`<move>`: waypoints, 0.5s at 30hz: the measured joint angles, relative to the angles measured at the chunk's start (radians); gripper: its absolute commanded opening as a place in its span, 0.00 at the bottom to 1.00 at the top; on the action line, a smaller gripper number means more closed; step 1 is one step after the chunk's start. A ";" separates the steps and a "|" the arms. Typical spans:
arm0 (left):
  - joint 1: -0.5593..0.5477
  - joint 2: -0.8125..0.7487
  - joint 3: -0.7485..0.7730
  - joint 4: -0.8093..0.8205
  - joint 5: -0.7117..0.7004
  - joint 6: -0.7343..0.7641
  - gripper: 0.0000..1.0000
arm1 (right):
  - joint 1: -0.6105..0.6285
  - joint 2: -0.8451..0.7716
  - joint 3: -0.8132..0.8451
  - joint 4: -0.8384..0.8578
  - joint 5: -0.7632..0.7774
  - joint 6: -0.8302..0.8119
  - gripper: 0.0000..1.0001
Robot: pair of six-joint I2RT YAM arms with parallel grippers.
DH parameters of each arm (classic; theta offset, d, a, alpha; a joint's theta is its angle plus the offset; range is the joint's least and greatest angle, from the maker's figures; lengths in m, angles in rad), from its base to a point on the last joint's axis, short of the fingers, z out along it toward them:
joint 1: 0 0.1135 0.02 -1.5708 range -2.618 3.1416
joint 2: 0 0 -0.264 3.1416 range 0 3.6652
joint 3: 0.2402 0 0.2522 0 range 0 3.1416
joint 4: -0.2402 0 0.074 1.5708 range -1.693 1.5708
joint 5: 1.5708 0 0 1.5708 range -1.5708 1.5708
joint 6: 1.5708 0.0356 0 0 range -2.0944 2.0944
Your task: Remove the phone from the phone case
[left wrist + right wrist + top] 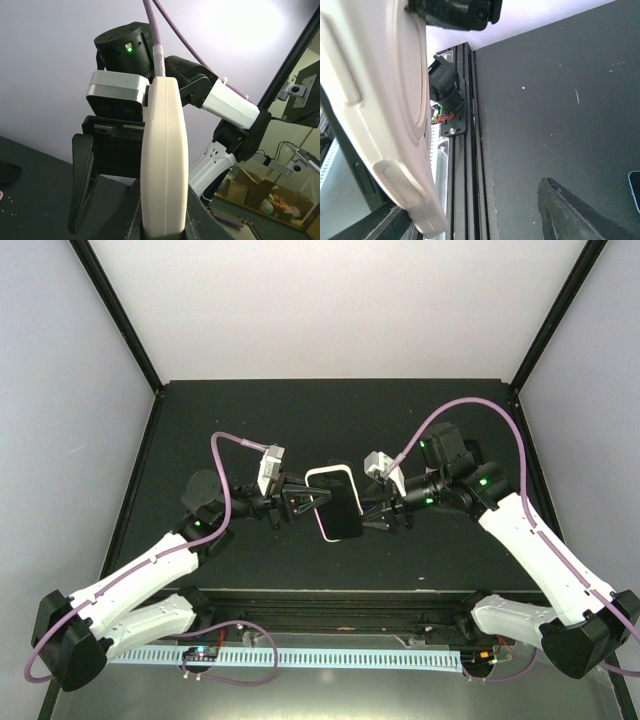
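The phone (343, 515), dark screen up, sits in its cream case (328, 477), held in the air over the middle of the black table. My left gripper (310, 502) is shut on the case's left edge. In the left wrist view the case (164, 160) stands edge-on between my left gripper's (162, 222) jaws. My right gripper (378, 510) is open at the case's right edge. In the right wrist view the case (375, 115) lies by one jaw, and the other finger (575, 212) stands well apart from it.
The black table (330, 420) has a raised black rail (470, 150) along its near edge. Black frame posts stand at the back corners. The right arm's wrist and camera (117, 97) are close in front of the left gripper.
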 measured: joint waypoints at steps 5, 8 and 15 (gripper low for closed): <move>0.000 0.027 -0.006 0.044 -0.005 -0.001 0.02 | -0.010 0.000 -0.002 0.032 -0.009 0.070 0.61; 0.000 0.044 -0.011 0.066 -0.005 0.003 0.01 | -0.014 0.004 -0.009 0.053 -0.027 0.105 0.58; -0.006 0.059 -0.013 -0.006 -0.029 0.052 0.02 | -0.024 0.018 -0.111 0.124 -0.109 0.152 0.26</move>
